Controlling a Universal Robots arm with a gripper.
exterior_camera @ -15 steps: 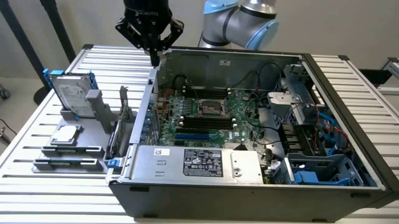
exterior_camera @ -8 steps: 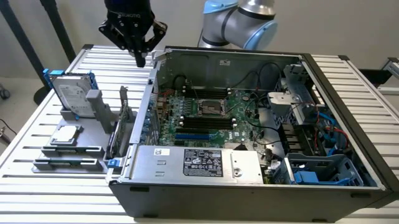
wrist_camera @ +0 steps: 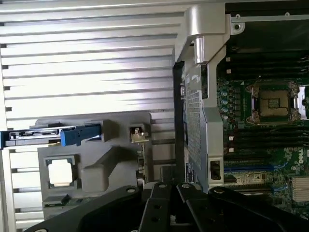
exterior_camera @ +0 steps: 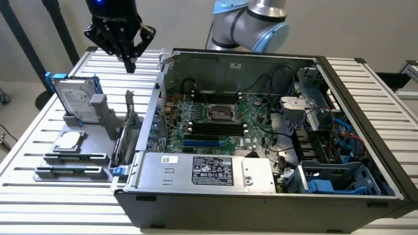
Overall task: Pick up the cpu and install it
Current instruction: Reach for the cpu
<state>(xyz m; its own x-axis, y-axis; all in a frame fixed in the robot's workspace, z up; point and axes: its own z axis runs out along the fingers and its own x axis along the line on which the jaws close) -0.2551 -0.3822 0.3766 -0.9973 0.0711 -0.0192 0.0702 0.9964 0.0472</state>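
The cpu [exterior_camera: 68,141] is a small silver square lying flat in a pocket of the grey holder [exterior_camera: 73,157] at the exterior view's left, outside the computer case. In the wrist view the cpu [wrist_camera: 61,172] shows as a pale square in the grey holder [wrist_camera: 96,164]. My gripper [exterior_camera: 129,64] hangs high above the slatted table behind the holder, well apart from the cpu, its black fingers [wrist_camera: 161,203] drawn together and shut on nothing. The motherboard's cpu socket [exterior_camera: 222,113] sits bare inside the case, and the socket [wrist_camera: 273,103] has its frame standing around it.
A hard drive with blue bracket [exterior_camera: 75,95] stands upright on the holder beside long dark memory sticks [exterior_camera: 123,132]. The open case wall [exterior_camera: 153,105] rises between holder and motherboard. Cables, a drive cage [exterior_camera: 313,93] and the power supply [exterior_camera: 209,169] crowd the case.
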